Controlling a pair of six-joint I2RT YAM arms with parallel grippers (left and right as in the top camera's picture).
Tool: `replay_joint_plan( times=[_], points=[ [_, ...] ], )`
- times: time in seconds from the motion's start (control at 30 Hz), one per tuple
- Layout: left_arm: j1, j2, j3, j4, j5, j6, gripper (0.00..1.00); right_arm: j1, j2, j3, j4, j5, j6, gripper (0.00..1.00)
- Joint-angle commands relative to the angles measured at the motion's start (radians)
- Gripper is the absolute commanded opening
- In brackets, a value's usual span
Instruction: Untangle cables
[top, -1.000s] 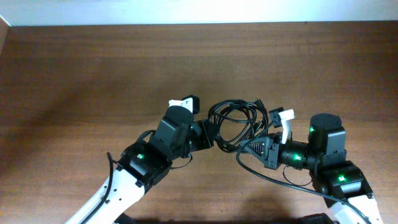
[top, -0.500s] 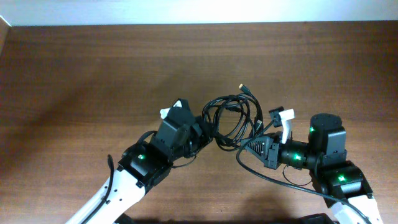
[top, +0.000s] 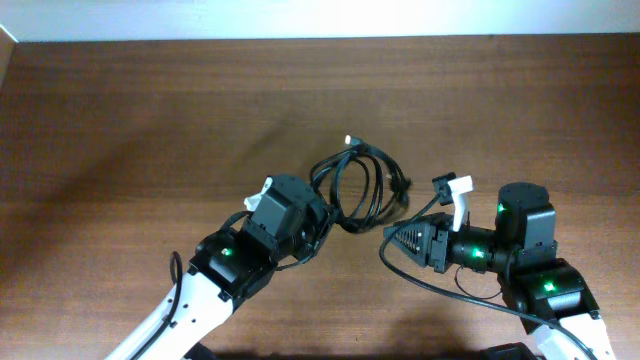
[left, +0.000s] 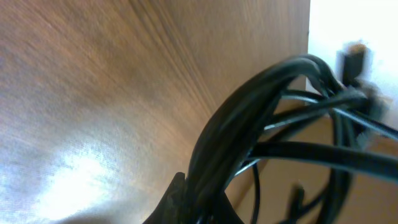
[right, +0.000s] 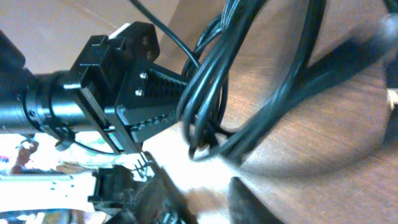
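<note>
The cables (top: 357, 188) are a bundle of thin black loops held up above the brown table, with a silver-tipped plug (top: 348, 140) sticking out at the far side. My left gripper (top: 326, 216) is shut on the bundle's near-left edge. In the left wrist view the cords (left: 261, 118) rise from the left gripper (left: 202, 200) toward the upper right. My right gripper (top: 396, 238) stands open just right of the loops, apart from them. In the right wrist view the right gripper (right: 208, 200) has nothing between its fingers, and the cables (right: 211, 74) hang ahead of it.
The left arm's gripper body (right: 134, 93) shows close ahead in the right wrist view. A thicker black arm wire (top: 440, 285) loops under the right arm. The wooden table (top: 150, 120) ends at a white wall along the far edge.
My right gripper has opened and let go of the cables. The left gripper has pulled the bundle left and away from it, and the silver plug has swung leftward.
</note>
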Motion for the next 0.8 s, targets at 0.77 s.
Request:
replay_joint_plan(
  times=[0.77],
  points=[
    [0.009, -0.156, 0.008, 0.061, 0.062, 1.019, 0.00, -0.006, -0.008, 0.007, -0.113, 0.250, 0.096, 0.60]
  ],
)
